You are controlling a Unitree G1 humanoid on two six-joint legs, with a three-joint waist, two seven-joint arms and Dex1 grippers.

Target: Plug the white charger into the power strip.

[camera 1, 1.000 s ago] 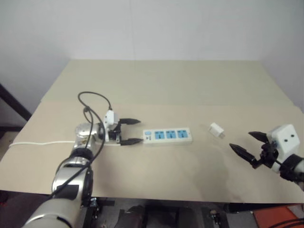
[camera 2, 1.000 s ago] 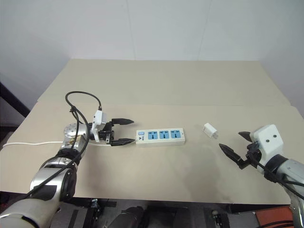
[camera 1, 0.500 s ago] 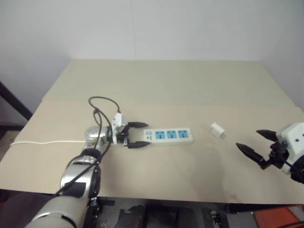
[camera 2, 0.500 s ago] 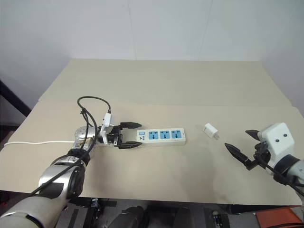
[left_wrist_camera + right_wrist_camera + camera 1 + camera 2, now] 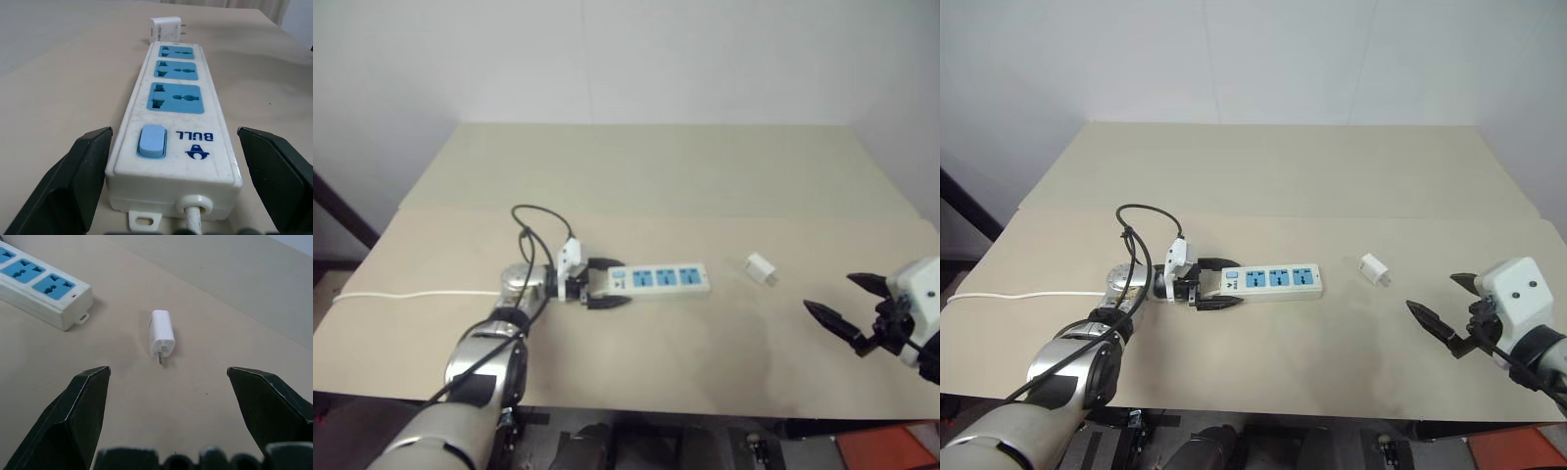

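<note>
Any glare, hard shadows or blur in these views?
Head views: even light, no glare, soft shadows on the table. Left wrist view: power strip sharp, white charger softer behind it. Right wrist view: the charger is crisp, with a faint shadow.

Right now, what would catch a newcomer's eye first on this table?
The power strip with three blue outlets lies mid-table, and the open left gripper has a finger on each side of its switch end. The charger lies alone on the table to the strip's right, prongs pointing toward the open right gripper.
</note>
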